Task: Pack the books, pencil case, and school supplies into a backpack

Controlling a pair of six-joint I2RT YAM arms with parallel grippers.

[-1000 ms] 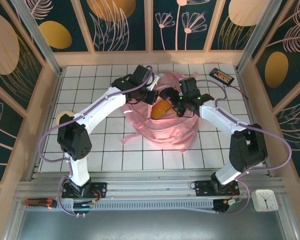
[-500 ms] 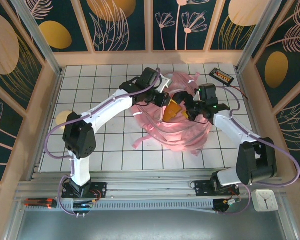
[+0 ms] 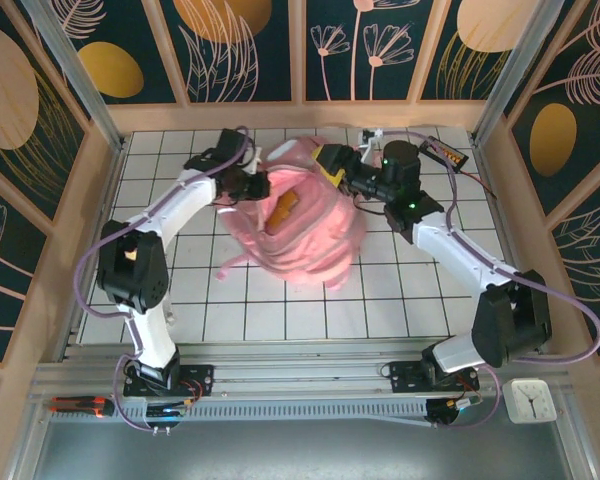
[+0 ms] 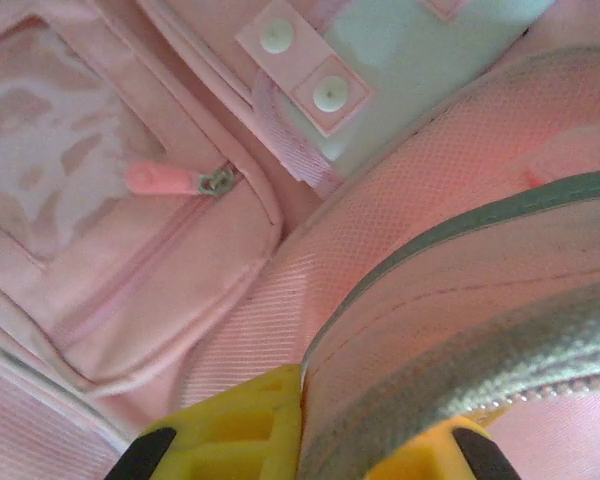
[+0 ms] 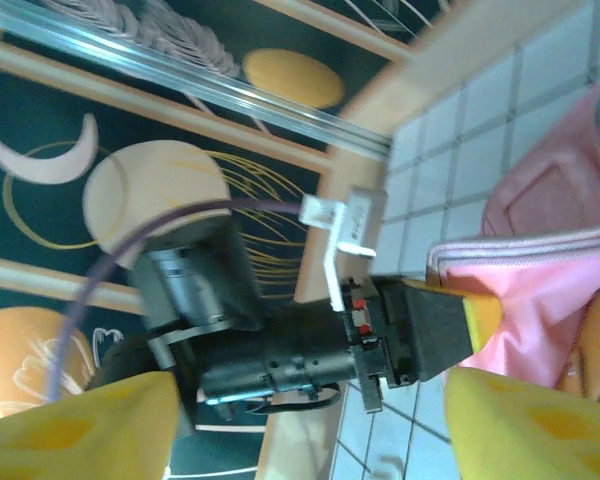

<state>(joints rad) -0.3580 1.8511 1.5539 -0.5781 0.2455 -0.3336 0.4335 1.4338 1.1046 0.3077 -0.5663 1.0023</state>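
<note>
item: pink backpack [image 3: 300, 240], lying on the tiled surface [image 3: 400, 300] toward the far wall. change noted: half a second back it lay nearer the middle and further right. it now sits further back and left, bunched more tightly, with the mouth turned up. the left arm has drawn back to its own side and taken the rim with it, while the right arm has lifted up out of the bag. contents seen: what looks like the orange pad [image 3: 281, 208], lying in the open mouth and carried along with the bag. reading: the bag is being reset and held open for loading, not filled at this instant, and packing looks partly done. left gripper [image 3: 258, 188]: pinched nearly closed on the backpack's rim, with the grey trim [image 4: 460, 330] running straight between its yellow pads. right gripper [image 3: 329, 165]: raised in the air above the bag, with its fingers [image 5: 525, 420] standing apart. its own camera looks across the gap to the left gripper on the rim, so it seems to hold nothing, though contact with the fabric cannot be told. also present: black gadget [image 3: 445, 152], in the far right corner, well apart.
</note>
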